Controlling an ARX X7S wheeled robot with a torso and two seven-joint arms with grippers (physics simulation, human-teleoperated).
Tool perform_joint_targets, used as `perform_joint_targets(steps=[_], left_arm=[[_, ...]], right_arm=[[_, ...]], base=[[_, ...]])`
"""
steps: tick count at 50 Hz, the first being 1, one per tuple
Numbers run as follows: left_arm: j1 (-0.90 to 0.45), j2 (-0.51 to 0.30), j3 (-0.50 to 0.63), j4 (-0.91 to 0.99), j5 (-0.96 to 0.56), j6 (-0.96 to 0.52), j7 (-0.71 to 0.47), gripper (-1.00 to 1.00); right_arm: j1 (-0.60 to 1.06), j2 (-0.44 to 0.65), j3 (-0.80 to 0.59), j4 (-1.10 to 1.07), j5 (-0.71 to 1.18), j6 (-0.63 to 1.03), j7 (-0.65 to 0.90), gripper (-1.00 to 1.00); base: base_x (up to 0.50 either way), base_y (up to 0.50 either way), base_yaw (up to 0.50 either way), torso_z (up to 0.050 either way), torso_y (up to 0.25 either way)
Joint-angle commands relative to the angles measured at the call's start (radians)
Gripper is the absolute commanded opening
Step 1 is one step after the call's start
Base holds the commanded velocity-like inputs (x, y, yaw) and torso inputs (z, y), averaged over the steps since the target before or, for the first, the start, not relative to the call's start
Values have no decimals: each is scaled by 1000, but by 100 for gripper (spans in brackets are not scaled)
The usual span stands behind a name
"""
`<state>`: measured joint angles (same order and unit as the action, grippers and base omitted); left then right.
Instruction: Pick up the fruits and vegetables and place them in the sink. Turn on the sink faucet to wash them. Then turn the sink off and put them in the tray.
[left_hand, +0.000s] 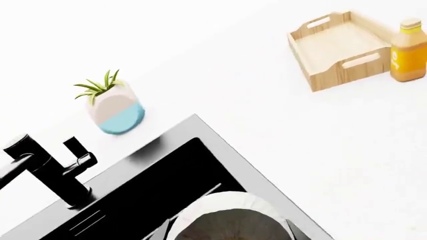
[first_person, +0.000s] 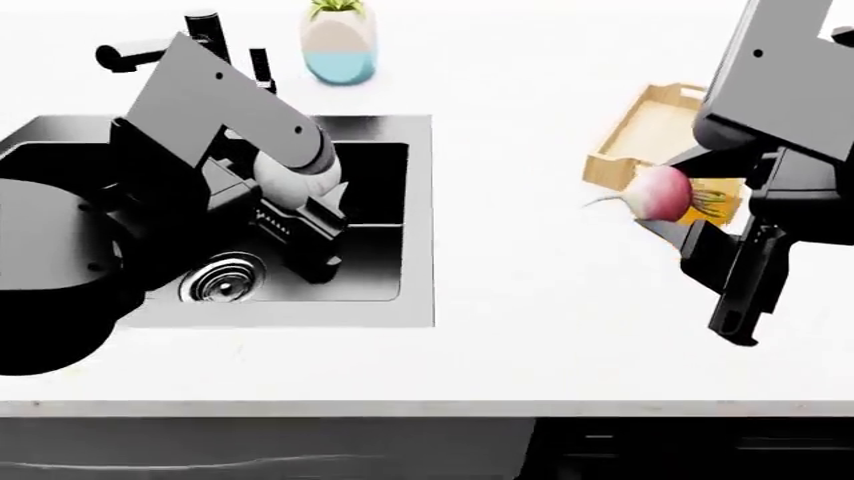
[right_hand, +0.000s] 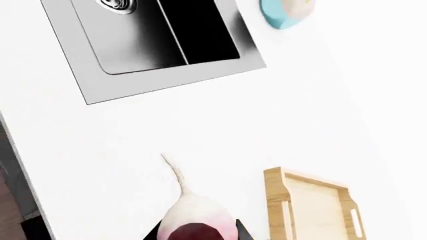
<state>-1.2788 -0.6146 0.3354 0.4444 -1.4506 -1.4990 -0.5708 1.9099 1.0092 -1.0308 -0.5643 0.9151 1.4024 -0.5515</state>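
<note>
My left gripper (left_hand: 230, 236) is shut on the whitish-grey garlic bulb (left_hand: 227, 217) and holds it over the black sink (left_hand: 150, 187). In the head view the bulb (first_person: 284, 178) hangs above the basin, whose steel rim (first_person: 416, 215) and round silver drain (first_person: 220, 278) show. My right gripper (right_hand: 197, 236) is shut on the pink-red radish (right_hand: 193, 215), root tail pointing away. In the head view the radish (first_person: 658, 192) is held above the counter just in front of the wooden tray (first_person: 647, 125). The black faucet (first_person: 200, 40) stands behind the sink.
A white-and-blue plant pot (first_person: 338, 42) stands behind the sink, right of the faucet. An orange bottle (left_hand: 408, 50) stands beside the tray (left_hand: 340, 50); in the head view it is mostly hidden behind the radish. White counter lies between sink and tray.
</note>
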Motion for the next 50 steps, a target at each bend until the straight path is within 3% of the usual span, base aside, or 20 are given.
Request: perform_joint_targets(steps=[1, 13, 32, 50], left_arm=[[-13, -20, 28, 9, -8, 22, 5, -100], [-32, -32, 64, -11, -7, 25, -5, -100], [-52, -67, 70, -15, -41, 54, -18, -100], [-113, -83, 143, -77, 3, 43, 20, -100]], right_arm=[[14, 6, -20, -11, -15, -13, -21, -100], [27, 17, -48, -22, -36, -31, -52, -100], [30, 14, -83, -45, -38, -76, -115, -100], [54, -10, -137, 24, -108, -117, -175, -100]], base=[[-297, 500, 0, 50, 0], [-222, 500, 0, 50, 0], [0, 500, 0, 0, 0], [45, 495, 0, 0, 0]])
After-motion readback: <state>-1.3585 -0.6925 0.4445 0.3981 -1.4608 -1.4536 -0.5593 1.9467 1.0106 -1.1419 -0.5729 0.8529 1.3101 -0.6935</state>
